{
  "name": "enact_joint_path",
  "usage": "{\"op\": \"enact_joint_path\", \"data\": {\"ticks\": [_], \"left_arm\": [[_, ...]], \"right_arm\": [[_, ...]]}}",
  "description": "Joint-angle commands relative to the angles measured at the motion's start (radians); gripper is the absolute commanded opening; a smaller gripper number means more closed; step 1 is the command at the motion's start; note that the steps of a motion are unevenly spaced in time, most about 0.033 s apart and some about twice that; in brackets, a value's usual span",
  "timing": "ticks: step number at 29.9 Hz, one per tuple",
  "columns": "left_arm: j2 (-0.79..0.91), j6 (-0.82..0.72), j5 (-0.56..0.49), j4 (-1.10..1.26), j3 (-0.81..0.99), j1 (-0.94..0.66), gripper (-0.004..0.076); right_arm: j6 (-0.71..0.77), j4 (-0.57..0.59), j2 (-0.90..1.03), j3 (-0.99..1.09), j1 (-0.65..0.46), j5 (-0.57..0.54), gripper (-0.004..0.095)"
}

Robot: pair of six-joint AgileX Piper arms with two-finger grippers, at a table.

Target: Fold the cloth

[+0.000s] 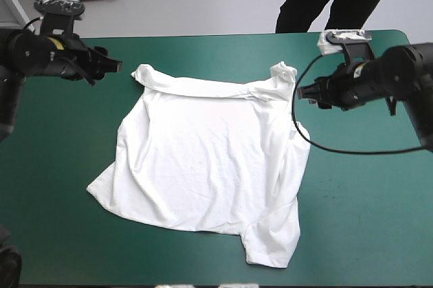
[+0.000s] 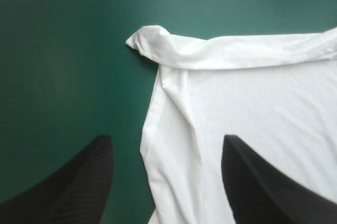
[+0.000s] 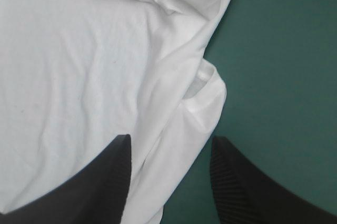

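Observation:
The white T-shirt (image 1: pixel 203 159) lies spread out on the teal-green table (image 1: pixel 61 132), wrinkled, with its far edge rolled over and a sleeve trailing toward the near edge. My left gripper (image 1: pixel 116 66) hovers open just off the shirt's far left corner (image 2: pixel 145 37); the shirt's left edge (image 2: pixel 174 129) runs between its fingers. My right gripper (image 1: pixel 301 90) is open too, beside the far right corner, over the shirt's right edge (image 3: pixel 179 103). Neither holds anything.
Bare teal-green cover (image 1: pixel 365 213) surrounds the shirt on all sides, widest on the right and at the near left. A person stands beyond the far edge, away from the tabletop.

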State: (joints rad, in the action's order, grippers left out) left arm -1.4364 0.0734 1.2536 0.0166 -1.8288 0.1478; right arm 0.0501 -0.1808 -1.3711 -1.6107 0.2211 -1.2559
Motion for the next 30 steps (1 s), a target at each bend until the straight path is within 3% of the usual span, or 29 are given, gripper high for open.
{"op": "enact_joint_path", "data": {"ticks": [1, 7, 18, 30], "left_arm": [[0.156, 0.002, 0.034, 0.011, 0.082, 0.007, 0.0438], [0.275, -0.032, 0.034, 0.004, 0.291, 0.007, 0.0438], [0.265, -0.106, 0.025, -0.118, 0.701, -0.007, 0.0438], [0.15, -0.06, -0.125, 0.007, 0.863, -0.145, 0.0438]], "right_arm": [[0.01, -0.037, 0.14, 0.062, -0.004, 0.005, 0.0445], [0.051, -0.028, 0.257, 0.157, -0.004, 0.007, 0.0445], [0.044, -0.025, 0.262, 0.208, -0.004, 0.007, 0.0445], [0.029, -0.02, 0.262, 0.223, -0.004, 0.007, 0.0443]]}}
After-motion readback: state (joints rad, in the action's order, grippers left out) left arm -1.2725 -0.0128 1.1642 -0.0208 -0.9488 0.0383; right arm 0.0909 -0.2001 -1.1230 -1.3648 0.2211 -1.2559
